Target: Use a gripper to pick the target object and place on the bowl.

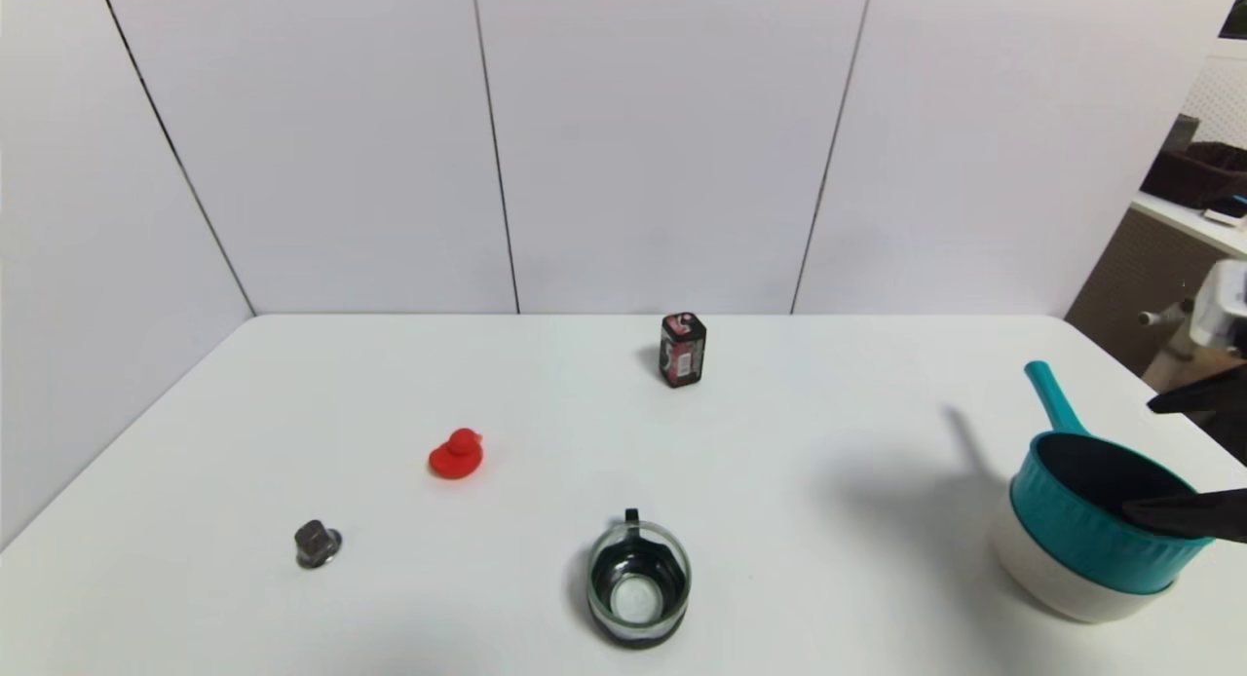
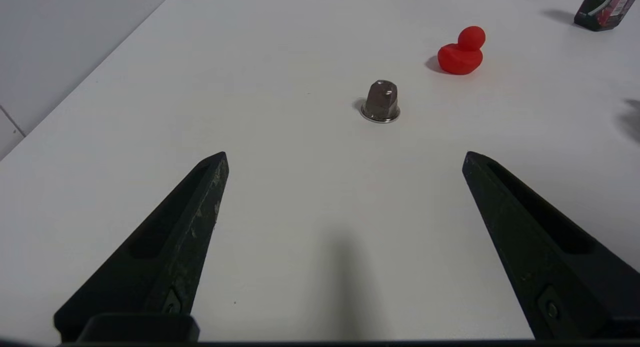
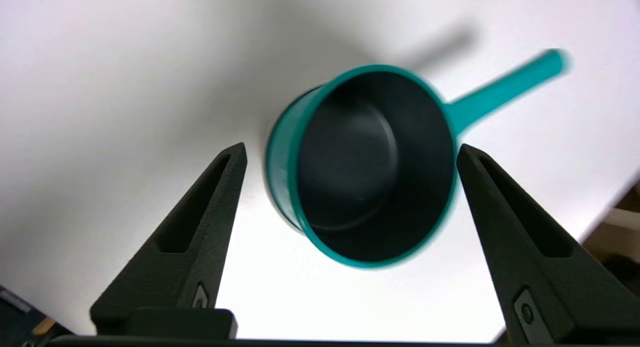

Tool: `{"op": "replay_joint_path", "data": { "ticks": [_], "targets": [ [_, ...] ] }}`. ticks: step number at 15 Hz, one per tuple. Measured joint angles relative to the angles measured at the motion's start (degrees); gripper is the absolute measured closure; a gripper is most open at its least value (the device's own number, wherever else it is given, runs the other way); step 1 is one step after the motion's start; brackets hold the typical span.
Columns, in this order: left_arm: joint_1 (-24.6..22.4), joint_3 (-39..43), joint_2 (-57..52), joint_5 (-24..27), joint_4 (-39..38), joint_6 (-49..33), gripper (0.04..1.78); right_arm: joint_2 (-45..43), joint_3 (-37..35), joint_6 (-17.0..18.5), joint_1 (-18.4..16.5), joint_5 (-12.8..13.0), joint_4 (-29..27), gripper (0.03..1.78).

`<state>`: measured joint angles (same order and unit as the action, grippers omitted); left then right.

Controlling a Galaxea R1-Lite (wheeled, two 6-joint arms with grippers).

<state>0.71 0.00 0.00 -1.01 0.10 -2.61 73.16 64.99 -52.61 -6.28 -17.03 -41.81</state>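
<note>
The teal saucepan (image 1: 1091, 520) sits inside the beige bowl (image 1: 1062, 590) at the table's right side. Its stick handle (image 1: 1052, 395) points toward the back. My right gripper (image 1: 1142, 456) is open just above the saucepan's right rim and holds nothing. In the right wrist view the saucepan (image 3: 350, 187) lies below and between the spread fingers of the right gripper (image 3: 351, 147), not touching them. My left gripper (image 2: 345, 157) is open and empty over bare table on the left and does not show in the head view.
A glass mug with a black handle (image 1: 638, 583) stands at front centre. A red duck (image 1: 456, 454) and a small metal capsule (image 1: 317, 543) are on the left. A black-and-red box (image 1: 683, 350) stands at the back. The table's right edge runs close to the bowl.
</note>
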Motion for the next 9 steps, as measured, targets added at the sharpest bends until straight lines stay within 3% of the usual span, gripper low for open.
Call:
{"op": "replay_joint_path", "data": {
  "ticks": [3,9],
  "targets": [
    [0.0,0.0,0.0,-0.02,0.0,0.0,0.13,-5.96,1.68,4.52,-2.45,-0.05,0.11,0.26],
    [0.0,0.0,0.0,0.0,0.0,-0.02,0.13,-20.32,2.29,22.66,-9.55,0.2,0.41,0.18]
  ]
}}
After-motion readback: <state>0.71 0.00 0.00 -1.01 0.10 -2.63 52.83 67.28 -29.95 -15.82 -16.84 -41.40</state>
